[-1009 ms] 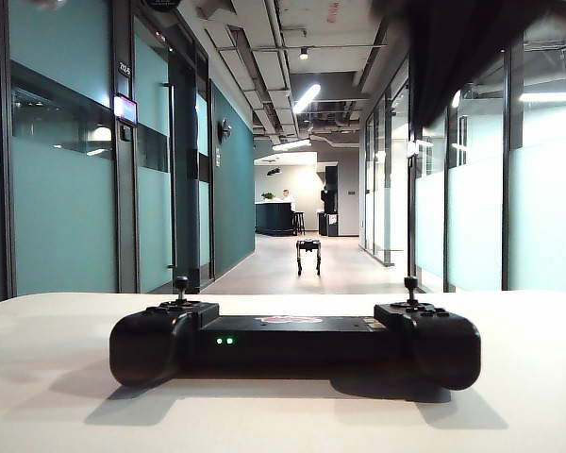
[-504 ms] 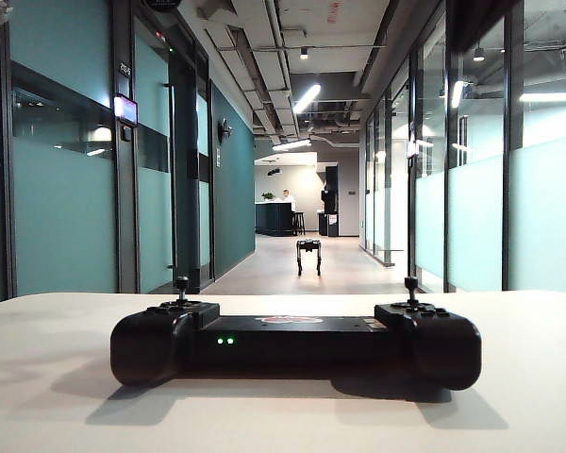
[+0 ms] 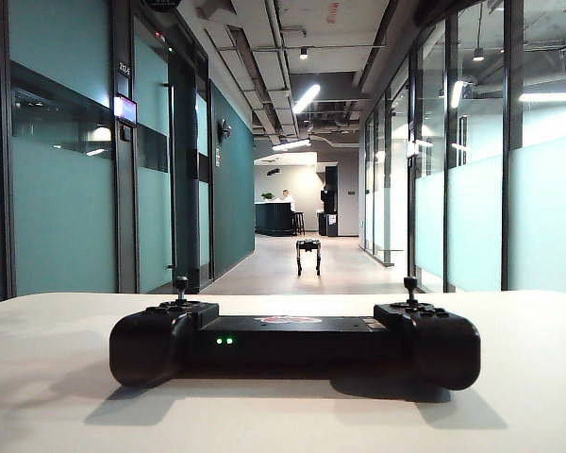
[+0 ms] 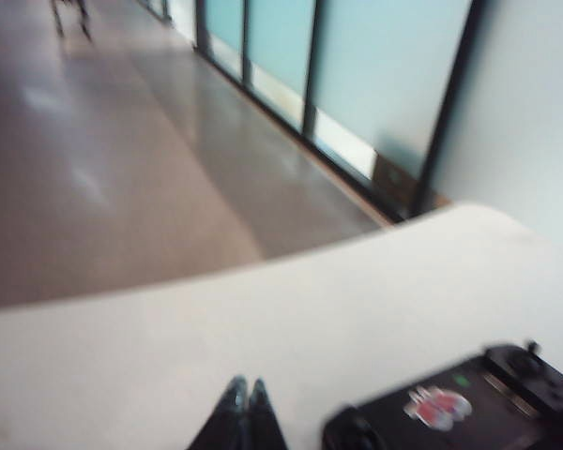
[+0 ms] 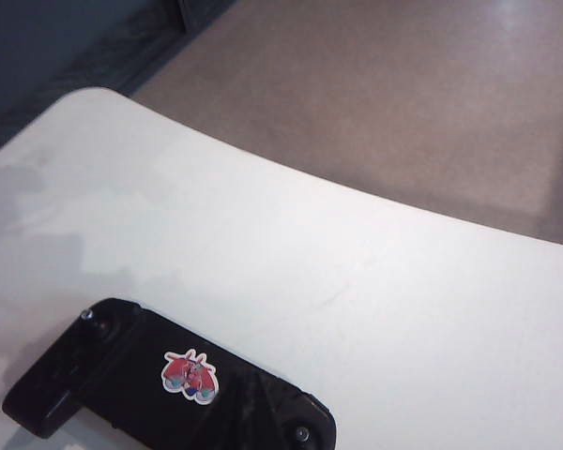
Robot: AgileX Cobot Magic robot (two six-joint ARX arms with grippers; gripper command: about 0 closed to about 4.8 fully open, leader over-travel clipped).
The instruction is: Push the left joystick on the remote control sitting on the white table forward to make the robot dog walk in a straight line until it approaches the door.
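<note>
The black remote control (image 3: 294,344) lies on the white table (image 3: 66,396), its two green lights lit. Its left joystick (image 3: 181,283) and right joystick (image 3: 411,283) stand upright with nothing touching them. Far down the corridor stands the robot dog (image 3: 307,255). Neither arm shows in the exterior view. My left gripper (image 4: 246,394) hangs shut over bare table, off the remote control's (image 4: 469,412) left end. My right gripper (image 5: 251,412) is a dark shape barely visible against the remote control (image 5: 122,375), between the red sticker (image 5: 190,373) and the right joystick (image 5: 303,434), and it holds nothing.
Teal glass walls with dark-framed doors (image 3: 184,170) line the corridor's left side. Frosted glass panels (image 3: 481,217) line its right side. A counter (image 3: 274,217) stands at the far end. The table's rounded far edge (image 5: 375,197) drops to the brown floor.
A dark blurred arm at the exterior view's top right has drawn up out of the frame. The remote control and the robot dog have stayed in place.
</note>
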